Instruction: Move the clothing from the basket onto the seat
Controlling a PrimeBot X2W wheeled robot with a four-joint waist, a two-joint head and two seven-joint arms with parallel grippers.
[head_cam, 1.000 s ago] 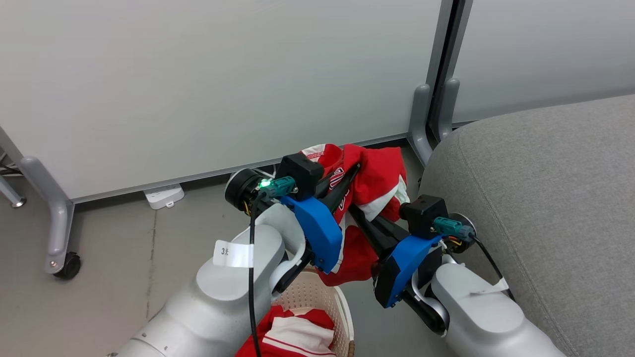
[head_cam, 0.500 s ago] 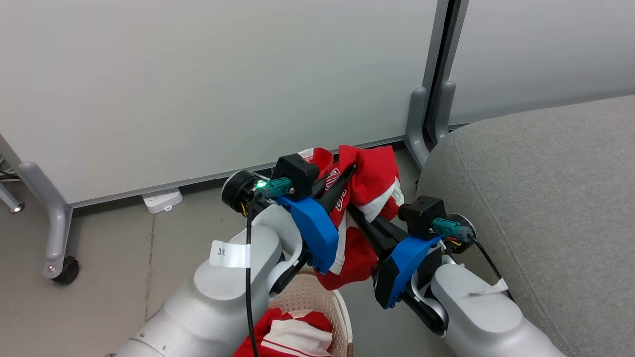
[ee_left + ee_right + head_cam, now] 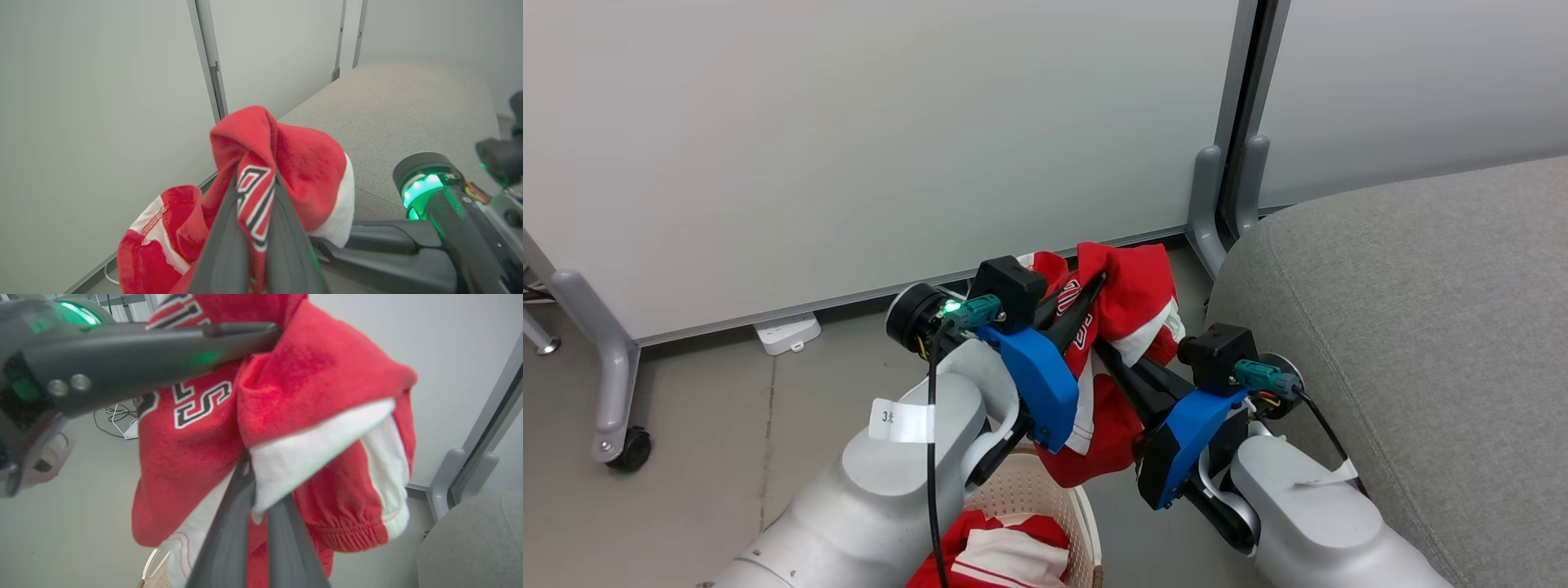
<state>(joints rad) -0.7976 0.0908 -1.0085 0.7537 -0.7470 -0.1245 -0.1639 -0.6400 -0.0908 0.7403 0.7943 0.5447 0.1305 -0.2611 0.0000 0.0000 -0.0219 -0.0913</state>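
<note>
While our left hand (image 3: pixel 1101 282) and right hand (image 3: pixel 1104 351) are each clamped on the red garment (image 3: pixel 1135 286), we hold it bunched above the basket (image 3: pixel 1088 510), clear of its rim. A second garment (image 3: pixel 1013 555) lies inside the basket. Right of the basket stands the seat (image 3: pixel 1421 327); the held garment seems just short of it, though we cannot be sure.

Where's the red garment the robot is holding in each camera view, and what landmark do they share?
Head view: the held garment hangs at centre, above the basket, clamped by the left gripper and right gripper.
Left wrist view: held garment at lower centre, pinched in that gripper.
Right wrist view: held garment across the centre and top.
Shared landmark: the grey seat, toward the right in all three.
</note>
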